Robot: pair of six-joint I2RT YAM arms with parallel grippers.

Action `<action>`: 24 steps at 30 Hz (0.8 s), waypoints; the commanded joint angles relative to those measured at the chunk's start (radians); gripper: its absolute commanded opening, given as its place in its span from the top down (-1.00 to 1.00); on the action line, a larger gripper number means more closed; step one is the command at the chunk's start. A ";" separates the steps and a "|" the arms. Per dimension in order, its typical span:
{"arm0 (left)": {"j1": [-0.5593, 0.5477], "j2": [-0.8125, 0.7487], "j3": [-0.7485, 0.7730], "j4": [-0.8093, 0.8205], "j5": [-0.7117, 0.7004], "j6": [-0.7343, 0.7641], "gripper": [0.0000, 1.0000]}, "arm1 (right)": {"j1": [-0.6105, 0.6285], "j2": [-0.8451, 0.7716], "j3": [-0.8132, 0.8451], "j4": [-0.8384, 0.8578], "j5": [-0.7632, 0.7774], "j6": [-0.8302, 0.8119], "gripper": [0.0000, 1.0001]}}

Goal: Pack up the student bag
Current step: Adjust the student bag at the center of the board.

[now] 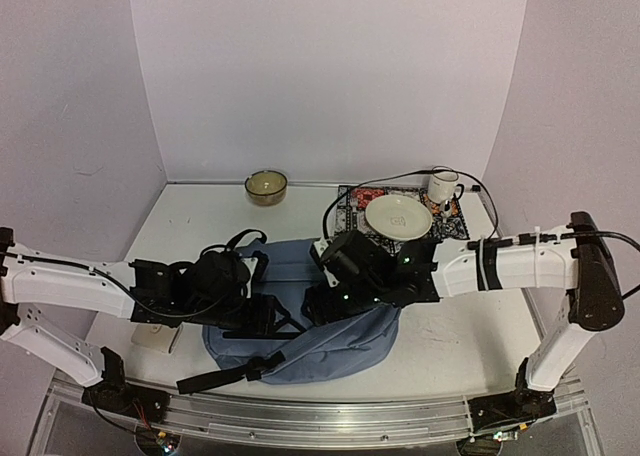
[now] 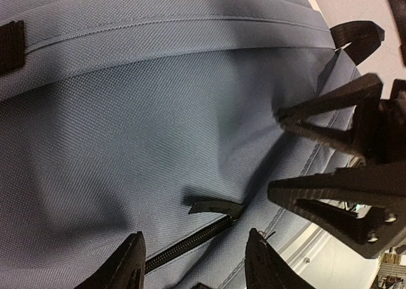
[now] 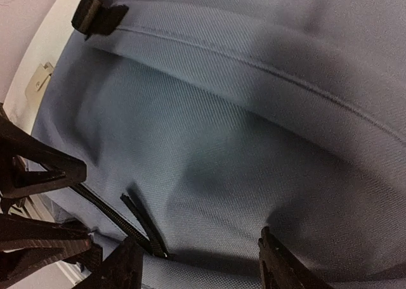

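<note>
The left end effector [image 2: 195,236] hovers with its jaws partly apart, straddling the black zipper [image 2: 183,244] of the blue-grey bag [image 1: 340,344], which lies flat at the near middle of the table [image 1: 190,216]. Just to its right, the right end effector [image 3: 202,237] is also spread over the fabric, gripping nothing. A bowl [image 1: 266,185], plate [image 1: 398,217] and mug [image 1: 442,187] sit behind.

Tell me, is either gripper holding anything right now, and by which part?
Nothing is held. The left gripper and right gripper both stand open over the student bag. Its zipper pull lies just ahead of the left gripper, ungripped.
</note>
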 commanded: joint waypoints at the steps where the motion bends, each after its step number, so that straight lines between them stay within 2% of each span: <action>1: -0.003 0.000 0.007 0.019 -0.031 -0.037 -0.09 | 0.006 -0.047 -0.062 -0.052 -0.076 0.053 -0.08; 3: -0.003 0.020 0.016 0.020 -0.035 -0.042 -0.09 | 0.015 -0.080 -0.111 -0.063 -0.089 0.075 0.00; 9: -0.003 0.069 0.047 0.026 -0.042 -0.065 -0.08 | 0.057 -0.156 -0.178 -0.130 -0.100 0.104 0.03; 19: -0.003 0.169 0.088 0.062 0.015 -0.160 -0.08 | 0.084 -0.144 -0.205 -0.149 -0.007 0.122 0.03; 24: -0.003 0.254 0.128 0.065 0.017 -0.213 0.05 | 0.089 -0.146 -0.195 -0.129 0.039 0.115 0.03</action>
